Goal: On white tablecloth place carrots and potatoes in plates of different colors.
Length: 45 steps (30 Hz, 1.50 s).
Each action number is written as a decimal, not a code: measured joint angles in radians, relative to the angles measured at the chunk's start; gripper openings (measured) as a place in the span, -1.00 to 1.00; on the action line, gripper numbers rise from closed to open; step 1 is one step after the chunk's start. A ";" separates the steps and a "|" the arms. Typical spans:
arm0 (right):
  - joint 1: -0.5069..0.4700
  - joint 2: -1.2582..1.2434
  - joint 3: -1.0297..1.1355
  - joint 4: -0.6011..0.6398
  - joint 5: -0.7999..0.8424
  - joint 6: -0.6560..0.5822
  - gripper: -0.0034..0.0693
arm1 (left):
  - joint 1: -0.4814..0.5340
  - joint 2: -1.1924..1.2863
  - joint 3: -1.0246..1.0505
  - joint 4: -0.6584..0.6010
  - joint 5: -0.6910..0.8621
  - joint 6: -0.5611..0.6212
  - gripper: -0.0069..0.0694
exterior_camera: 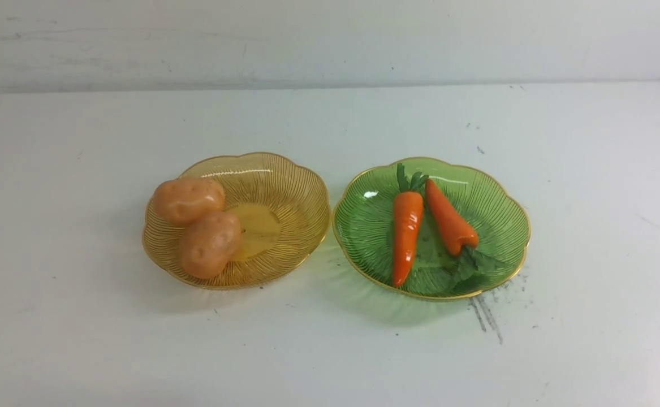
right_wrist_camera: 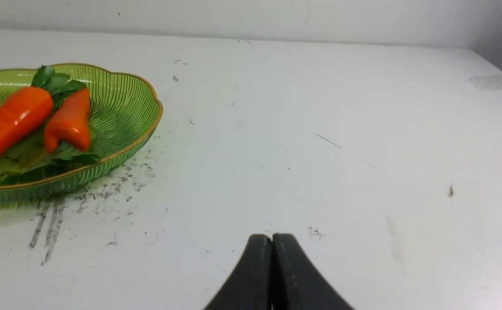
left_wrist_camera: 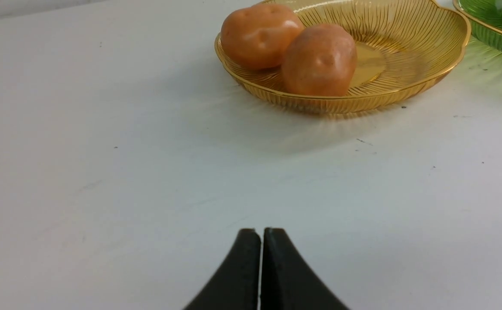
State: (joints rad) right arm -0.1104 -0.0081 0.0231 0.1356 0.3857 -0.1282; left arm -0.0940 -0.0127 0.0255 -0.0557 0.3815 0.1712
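On the white tablecloth (exterior_camera: pixel 330 339) covering the worktop sit 2 ribbed plates with gold rims, side by side and nearly touching. The amber-yellow plate (exterior_camera: pixel 301 192) on the left holds 2 potatoes (exterior_camera: pixel 199 226), pressed against each other on its left half. The green plate (exterior_camera: pixel 494 209) on the right holds 2 carrots (exterior_camera: pixel 426 226), their far ends close together; one has its leafy top at the far side, the other at the near side.

The left gripper (left_wrist_camera: pixel 261 234) has its black fingers (left_wrist_camera: pixel 244 267) pressed together, holding nothing, over bare cloth well short of the potatoes. The right gripper (right_wrist_camera: pixel 271 241) is likewise closed and empty, its fingers (right_wrist_camera: pixel 289 271) above the cloth, off to the side of the green plate and well apart from the carrots.
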 joint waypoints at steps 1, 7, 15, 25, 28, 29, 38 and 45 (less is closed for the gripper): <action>0.000 0.000 0.000 0.000 0.000 0.000 -0.95 | 0.000 0.000 0.000 0.000 0.000 0.000 -0.83; 0.000 0.000 0.000 0.000 0.000 0.000 -0.95 | 0.000 0.000 0.000 0.000 0.000 0.000 -0.83; 0.000 0.000 0.000 0.000 0.000 0.000 -0.95 | 0.000 0.000 0.000 -0.001 0.000 0.000 -0.83; 0.000 0.000 0.000 0.000 0.000 0.000 -0.95 | 0.000 0.000 0.000 -0.001 0.000 0.000 -0.83; 0.000 0.000 0.000 0.000 0.000 0.000 -0.95 | 0.000 0.000 0.000 -0.001 0.000 0.000 -0.83; 0.000 0.000 0.000 0.000 0.000 0.000 -0.95 | 0.000 0.000 0.000 -0.001 0.000 0.000 -0.83; 0.000 0.000 0.000 0.000 0.000 0.000 -0.95 | 0.000 0.000 0.000 -0.001 0.000 0.000 -0.83; 0.000 0.000 0.000 0.000 0.000 0.000 -0.95 | 0.015 0.000 0.000 -0.001 0.000 0.000 -0.83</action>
State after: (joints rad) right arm -0.1104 -0.0081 0.0231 0.1359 0.3857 -0.1282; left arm -0.0787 -0.0127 0.0255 -0.0566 0.3815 0.1712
